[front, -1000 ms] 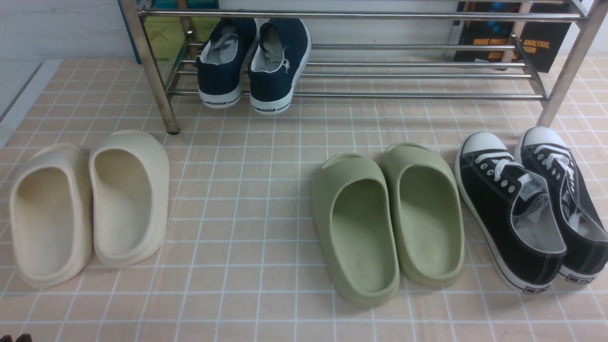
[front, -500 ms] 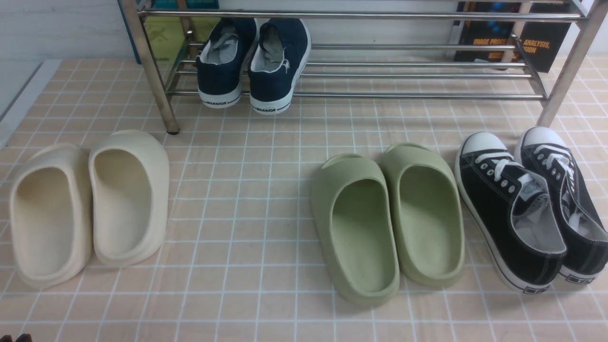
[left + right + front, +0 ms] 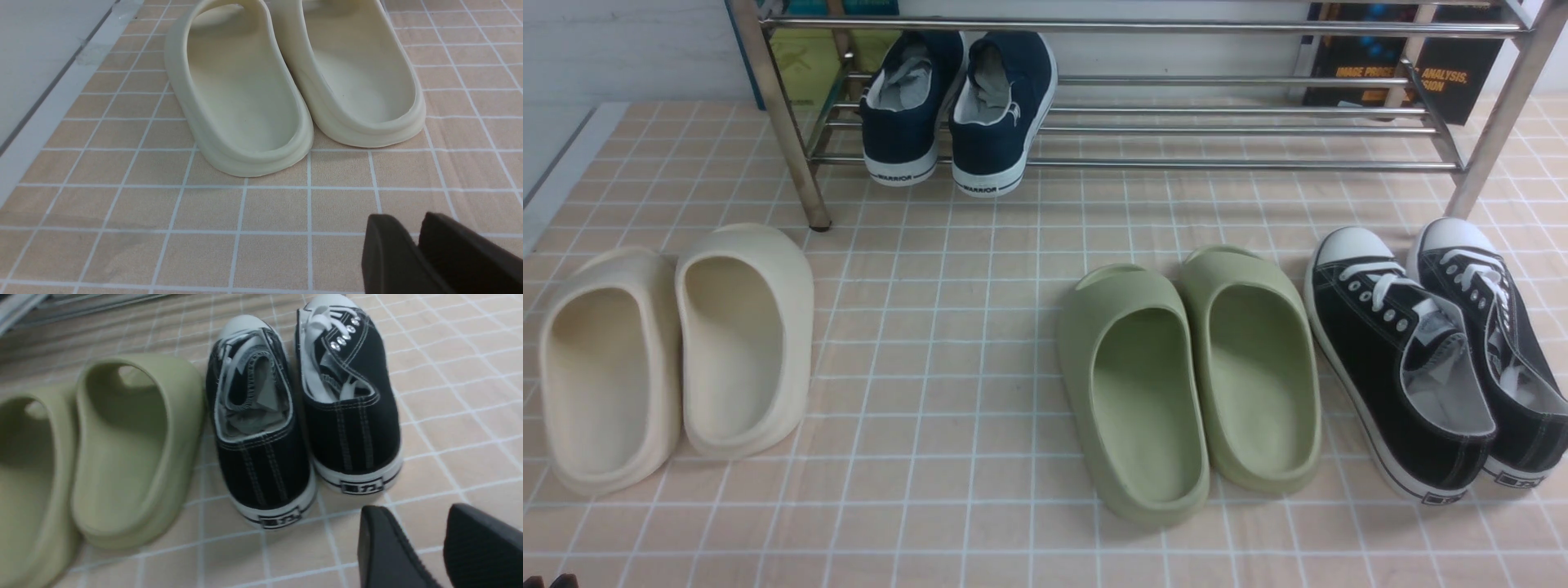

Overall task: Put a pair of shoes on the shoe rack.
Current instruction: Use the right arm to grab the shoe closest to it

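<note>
Peach tiled floor [image 3: 947,359], white grout, pale wall [image 3: 621,49], perhaps books [image 3: 1462,77] behind.

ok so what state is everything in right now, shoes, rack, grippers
black sneakers, on the floor, upright, side by side, not racked
shoe rack, standing, one pair on it
navy sneakers, on the rack, heels toward the robot
green slippers, on the floor, upright
cream slippers, on the floor, upright
left gripper, a little open, empty
right gripper, slightly open, empty
</note>
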